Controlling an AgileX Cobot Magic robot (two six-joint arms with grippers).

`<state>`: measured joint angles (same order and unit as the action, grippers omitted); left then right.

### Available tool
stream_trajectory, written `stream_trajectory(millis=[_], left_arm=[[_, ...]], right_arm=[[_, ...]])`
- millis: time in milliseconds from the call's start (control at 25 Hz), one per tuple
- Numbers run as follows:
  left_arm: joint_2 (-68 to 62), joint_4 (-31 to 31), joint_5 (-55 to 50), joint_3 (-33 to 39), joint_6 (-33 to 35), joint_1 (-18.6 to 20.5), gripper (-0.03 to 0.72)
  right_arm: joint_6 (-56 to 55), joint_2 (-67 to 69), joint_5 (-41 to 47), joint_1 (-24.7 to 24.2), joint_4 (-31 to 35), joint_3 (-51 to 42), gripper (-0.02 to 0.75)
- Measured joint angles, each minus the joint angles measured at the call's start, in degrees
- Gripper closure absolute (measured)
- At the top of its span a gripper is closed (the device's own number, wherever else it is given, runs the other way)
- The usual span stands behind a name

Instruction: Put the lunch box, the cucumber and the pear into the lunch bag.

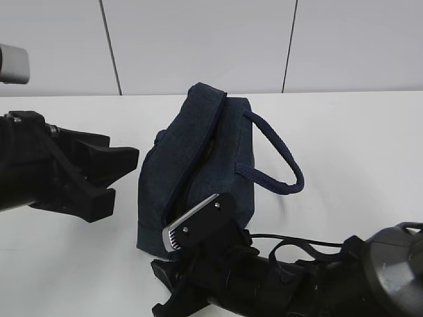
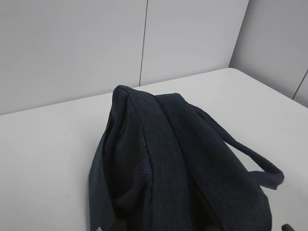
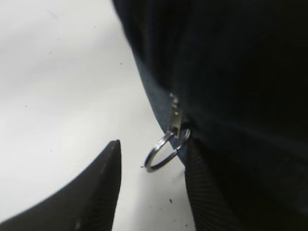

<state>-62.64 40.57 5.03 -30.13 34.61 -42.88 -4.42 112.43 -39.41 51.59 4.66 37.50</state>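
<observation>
The lunch bag point(image 1: 198, 172) stood on the white table point(image 1: 344, 132) w/ its padded loop handle point(image 1: 281, 155) hanging off the side away from the left gripper point(image 1: 109, 175). That gripper sat just beside the bag's flank, not touching, black fingers point(image 1: 112, 158) spread apart w/ nothing between them. In the left wrist view the bag point(image 2: 163, 163) filled the area straight ahead of and below the cam; the top seam looked parted into a dark slot, contents hidden.

The right gripper point(image 1: 192, 231) was at the bag's near end, one black finger point(image 1: 192, 224) right by the fabric. Right wrist view: the silver ring pull point(image 3: 166, 151) hung off the zipper slider point(image 3: 175, 118) right between the two fingers point(image 3: 96, 187), nearer the far-side one. Fingers apart, neither seen pinching the ring; the one by the bag point(image 3: 231, 96) was close to or touching the cloth, can't tell which.
</observation>
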Motion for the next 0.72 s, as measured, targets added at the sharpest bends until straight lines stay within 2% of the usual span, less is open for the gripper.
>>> stream_trajectory(millis=[160, 520, 600, 720], left_arm=[[0.0, 0.0, 0.0, 0.0, 0.0, 0.0, 0.379], [0.0, 0.0, 0.0, 0.0, 0.0, 0.0, 0.379], [0.0, 0.0, 0.0, 0.0, 0.0, 0.0, 0.379], [0.0, 0.0, 0.0, 0.0, 0.0, 0.0, 0.379]], right_arm=[[-0.1, 0.1, -0.1, 0.0, -1.5, 0.0, 0.388], [-0.2, 0.1, -0.1, 0.0, 0.9, 0.1, 0.391], [-0.2, 0.1, -0.1, 0.0, 1.2, 0.1, 0.412], [-0.2, 0.1, -0.2, 0.0, 2.6, 0.1, 0.483]])
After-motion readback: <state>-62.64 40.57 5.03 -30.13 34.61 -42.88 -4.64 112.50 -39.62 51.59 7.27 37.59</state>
